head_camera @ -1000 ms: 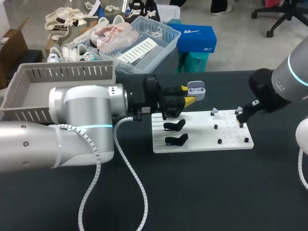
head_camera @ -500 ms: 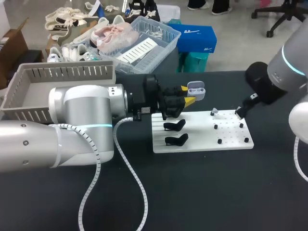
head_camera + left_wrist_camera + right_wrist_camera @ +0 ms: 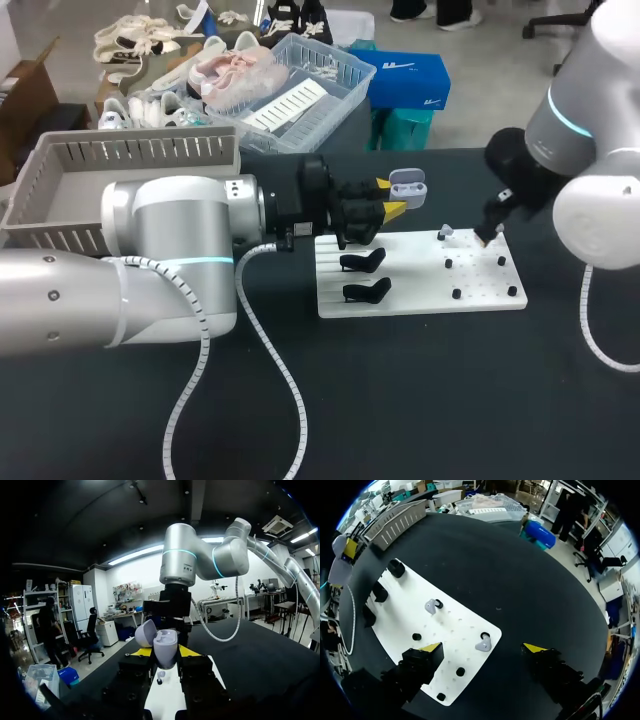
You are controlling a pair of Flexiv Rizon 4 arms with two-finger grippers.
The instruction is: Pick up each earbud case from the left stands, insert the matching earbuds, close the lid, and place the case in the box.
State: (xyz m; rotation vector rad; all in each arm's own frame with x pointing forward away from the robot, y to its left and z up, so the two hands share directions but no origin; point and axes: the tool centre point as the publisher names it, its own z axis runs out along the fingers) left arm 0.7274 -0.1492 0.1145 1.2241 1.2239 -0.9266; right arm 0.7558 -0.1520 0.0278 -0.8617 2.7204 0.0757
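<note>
My left gripper [image 3: 392, 203] is shut on a pale lilac earbud case [image 3: 407, 186], held upright above the middle of the white board's far edge. In the left wrist view the case [image 3: 165, 649] sits between the yellow tips with its lid [image 3: 145, 632] tipped back open. My right gripper [image 3: 490, 233] hangs open over the board's far right corner. In the right wrist view one earbud [image 3: 483, 643] lies on the board [image 3: 410, 625] between its spread fingers, and a second earbud [image 3: 430, 605] lies further along the board. Three black stands [image 3: 364, 276] are bare.
A grey slatted box [image 3: 120, 170] stands at the table's back left, behind my left arm. Small black pegs [image 3: 457, 293] dot the right half of the board. Dark table surface lies in front of the board.
My right arm has swung left and back, bringing its open gripper over the board's far right corner. My left arm and the case have stayed still.
</note>
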